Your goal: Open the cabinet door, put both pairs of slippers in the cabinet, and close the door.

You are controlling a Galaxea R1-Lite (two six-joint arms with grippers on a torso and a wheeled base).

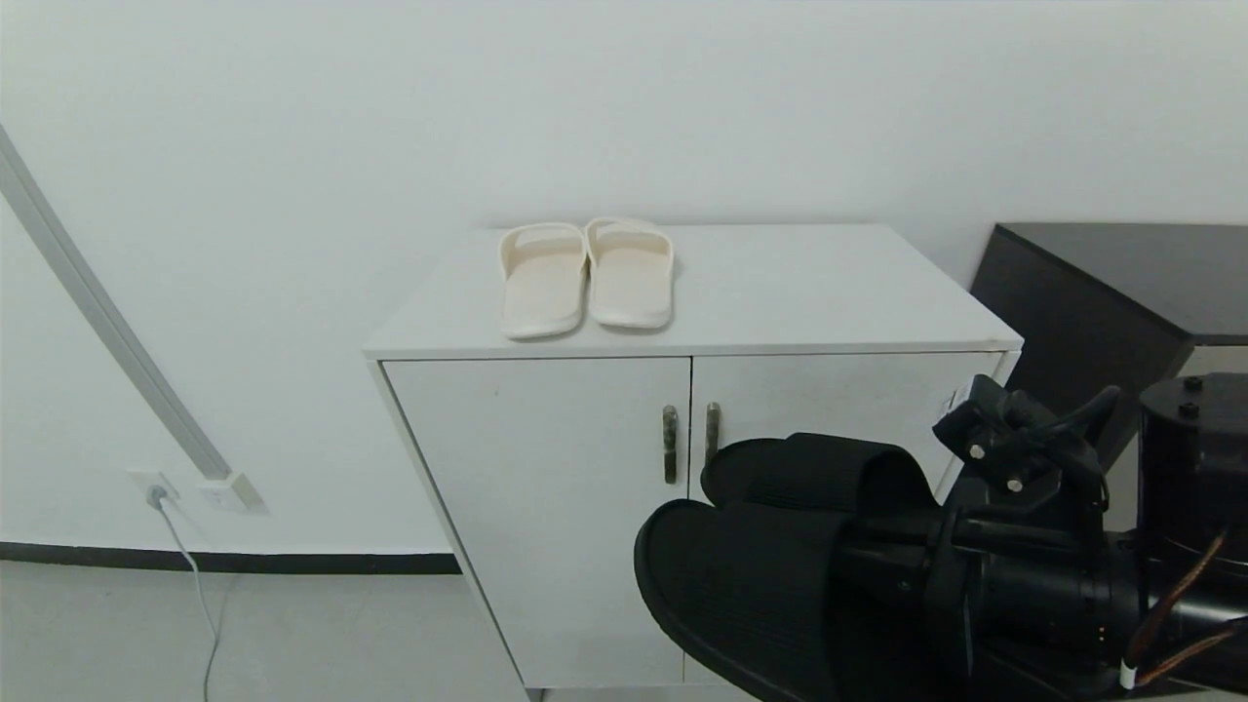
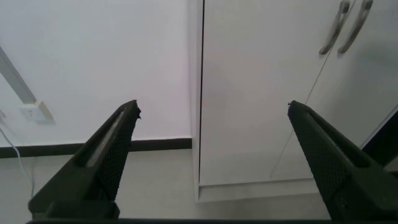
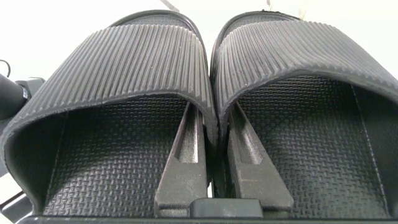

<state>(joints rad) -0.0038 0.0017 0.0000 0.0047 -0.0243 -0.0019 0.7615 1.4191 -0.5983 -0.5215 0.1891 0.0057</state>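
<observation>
A pair of cream slippers lies side by side on top of the white cabinet. Both cabinet doors are closed, with their two metal handles meeting at the middle. A pair of black ribbed slippers hangs in front of the right door, toes pointing left. My right gripper is shut on the two inner side walls of the black slippers, one finger inside each slipper. My left gripper is open and holds nothing, low down, facing the cabinet's left front corner near the floor.
A dark table stands right of the cabinet, close to its side. On the wall to the left run a slanted cable duct and a socket with a cord hanging to the floor. Grey floor lies open left of the cabinet.
</observation>
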